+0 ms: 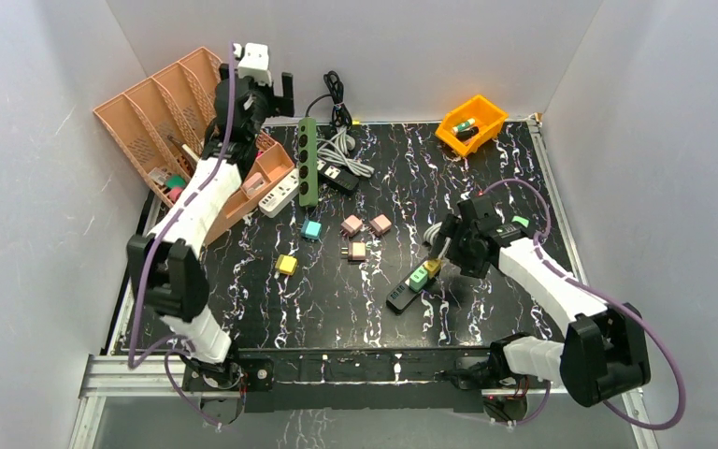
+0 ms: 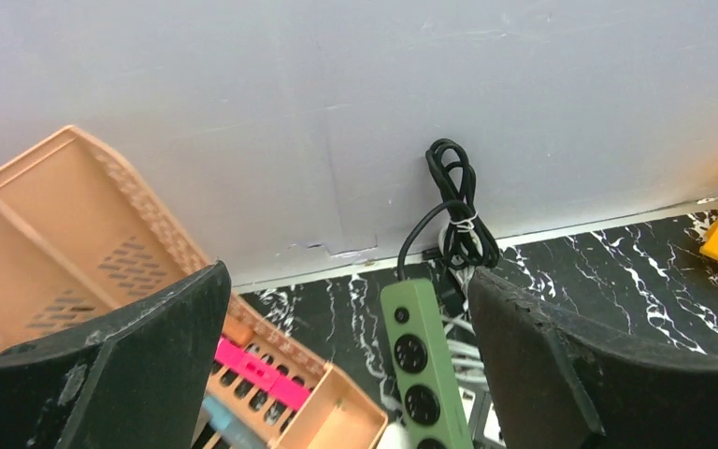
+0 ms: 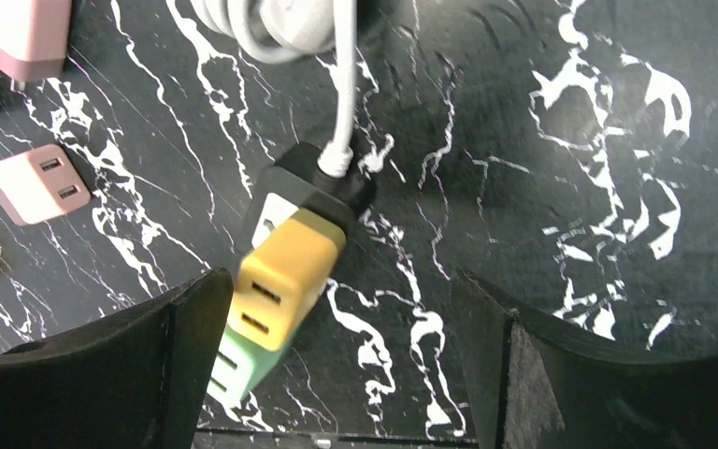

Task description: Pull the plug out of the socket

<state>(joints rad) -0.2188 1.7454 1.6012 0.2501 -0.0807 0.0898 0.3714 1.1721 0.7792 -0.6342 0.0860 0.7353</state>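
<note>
Right gripper spread open over the black socket strip, plugs seated.

Right fingers (image 3: 140,374) are wide apart and clasp nothing. The right gripper (image 3: 341,360) hangs over the black socket strip (image 3: 310,180), whose plugs lie between the fingers, nearer the finger on the left of the wrist view. Yellow plug (image 3: 280,281): boxy, two dark slots on its face, seated in the strip at the end where the white cable (image 3: 341,84) enters. Mint-green plug (image 3: 238,369) sits just beside it, farther from the cable. The strip lies slantwise on the marbled table (image 3: 561,187). A loose pink adapter (image 3: 37,182) lies near the strip. The left gripper (image 2: 348,355) is well apart from the strip by the back wall, fingers spread and empty, above a green power strip (image 2: 421,365).
</note>
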